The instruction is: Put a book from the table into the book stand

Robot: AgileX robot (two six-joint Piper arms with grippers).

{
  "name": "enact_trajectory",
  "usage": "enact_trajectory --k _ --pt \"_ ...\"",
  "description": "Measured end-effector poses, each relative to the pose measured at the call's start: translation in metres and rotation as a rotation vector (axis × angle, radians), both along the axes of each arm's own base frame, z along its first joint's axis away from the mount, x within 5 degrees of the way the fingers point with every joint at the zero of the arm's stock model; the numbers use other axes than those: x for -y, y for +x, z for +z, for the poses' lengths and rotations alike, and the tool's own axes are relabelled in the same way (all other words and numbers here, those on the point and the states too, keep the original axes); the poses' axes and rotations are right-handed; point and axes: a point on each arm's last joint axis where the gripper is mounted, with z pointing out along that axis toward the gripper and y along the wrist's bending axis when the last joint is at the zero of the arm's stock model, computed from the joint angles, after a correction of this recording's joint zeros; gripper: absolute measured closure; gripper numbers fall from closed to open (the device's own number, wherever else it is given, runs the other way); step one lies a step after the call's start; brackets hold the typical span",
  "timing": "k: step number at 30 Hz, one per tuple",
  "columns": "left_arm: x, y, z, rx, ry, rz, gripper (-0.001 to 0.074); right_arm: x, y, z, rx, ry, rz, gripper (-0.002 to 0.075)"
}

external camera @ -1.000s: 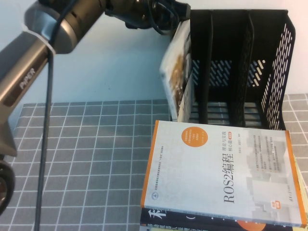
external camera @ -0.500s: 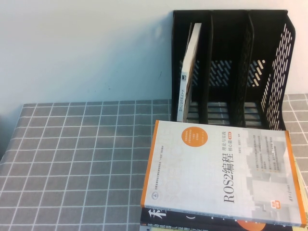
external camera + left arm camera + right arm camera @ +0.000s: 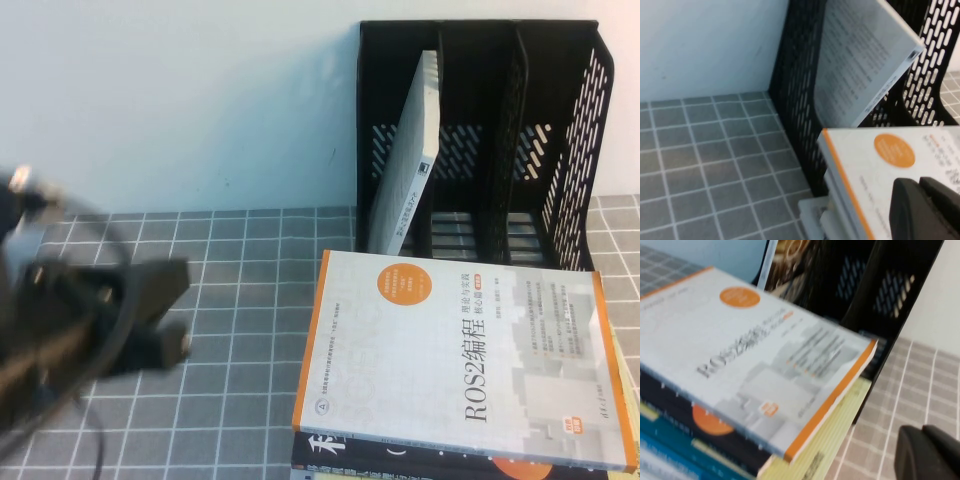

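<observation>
The book [image 3: 410, 150] stands in the left slot of the black book stand [image 3: 560, 120], leaning with its top against the first divider, white back cover showing. It also shows in the left wrist view [image 3: 860, 60] and partly in the right wrist view [image 3: 790, 255]. My left gripper [image 3: 175, 310] is blurred, low over the table [image 3: 230, 250] at the left, far from the stand; in its wrist view [image 3: 920, 184] its fingers are together with nothing between them. My right gripper [image 3: 922, 432] is shut and empty over the cloth to the right of the book pile, and is out of the high view.
The white-and-orange ROS2 book [image 3: 450, 370] lies on top of a pile of books just in front of the stand, with a black-covered book [image 3: 400, 462] under it. The stand's middle and right slots hold nothing. A pale wall rises behind the table.
One second ago my left arm held the book at the stand's left slot. It let go and went out of view, and now shows low at the left. The book has tipped right against the divider.
</observation>
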Motion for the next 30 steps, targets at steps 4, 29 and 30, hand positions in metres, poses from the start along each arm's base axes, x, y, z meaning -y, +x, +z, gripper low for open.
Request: enact_trajectory --k 4,29,30 --pt "-0.018 -0.027 -0.026 0.078 -0.009 0.027 0.0734 -0.001 0.001 -0.012 -0.055 -0.006 0.005 0.0729" --pt "-0.051 -0.069 -0.063 0.06 -0.02 0.112 0.0734 -0.002 0.0 -0.012 -0.069 0.011 0.014 0.0729" --pt "-0.057 -0.072 -0.074 0.07 -0.026 0.158 0.0734 -0.002 0.0 -0.012 -0.069 0.011 0.014 0.0729"
